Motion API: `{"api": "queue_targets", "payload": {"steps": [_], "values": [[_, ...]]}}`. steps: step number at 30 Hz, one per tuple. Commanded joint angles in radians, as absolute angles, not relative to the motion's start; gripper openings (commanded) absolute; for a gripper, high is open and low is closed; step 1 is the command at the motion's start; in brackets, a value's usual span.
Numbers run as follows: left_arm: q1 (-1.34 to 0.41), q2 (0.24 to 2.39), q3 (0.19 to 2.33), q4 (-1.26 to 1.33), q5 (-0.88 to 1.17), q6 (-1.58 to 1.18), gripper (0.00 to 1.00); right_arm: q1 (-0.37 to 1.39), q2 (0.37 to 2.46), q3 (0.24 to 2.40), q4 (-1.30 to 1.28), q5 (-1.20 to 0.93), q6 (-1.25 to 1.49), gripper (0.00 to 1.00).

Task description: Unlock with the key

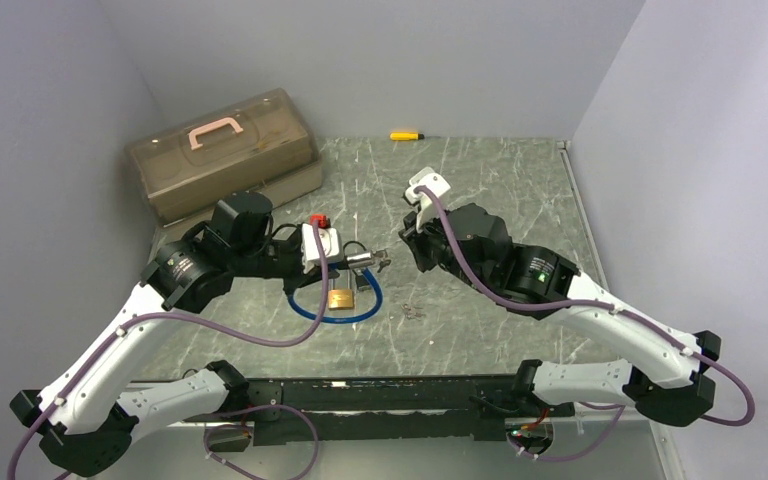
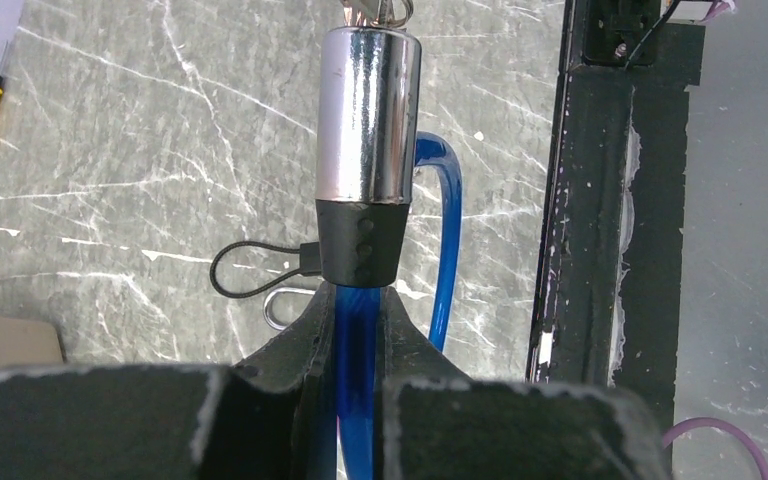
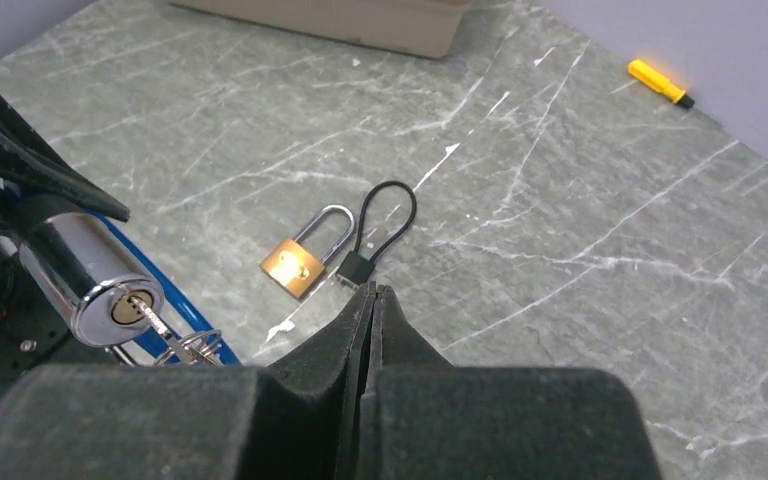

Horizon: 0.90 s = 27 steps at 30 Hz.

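White arms (image 1: 100,360), black joints (image 1: 185,272) (purple cables (image 1: 455,250)).

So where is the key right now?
In the right wrist view the key sits in the keyhole of the chrome lock cylinder at lower left, its ring hanging below; the left gripper holds that lock by its blue cable.

Left hand (image 2: 357,310) clamped; right hand (image 3: 371,300) seemingly closed
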<state>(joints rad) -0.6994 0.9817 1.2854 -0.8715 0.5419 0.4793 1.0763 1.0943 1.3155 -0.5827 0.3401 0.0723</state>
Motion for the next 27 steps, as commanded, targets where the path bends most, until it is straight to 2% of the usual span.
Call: {"api": "queue_targets", "payload": {"steps": [1, 14, 27], "values": [[-0.695, 0.976, 1.308, -0.774, 0.53, 0.439, 0.0, 1.091, 1.104, 1.352, -0.507, 0.406, 0.081, 0.0], [-0.696, 0.985, 1.309, -0.761, 0.53, 0.429, 0.0, 1.201, 1.211, 1.379, -0.442, 0.534, 0.065, 0.0], [-0.697, 1.002, 1.35, -0.764, 0.556, 0.438, 0.0, 1.255, 1.282, 1.34, -0.364, 0.464, 0.121, 0.0]]}}
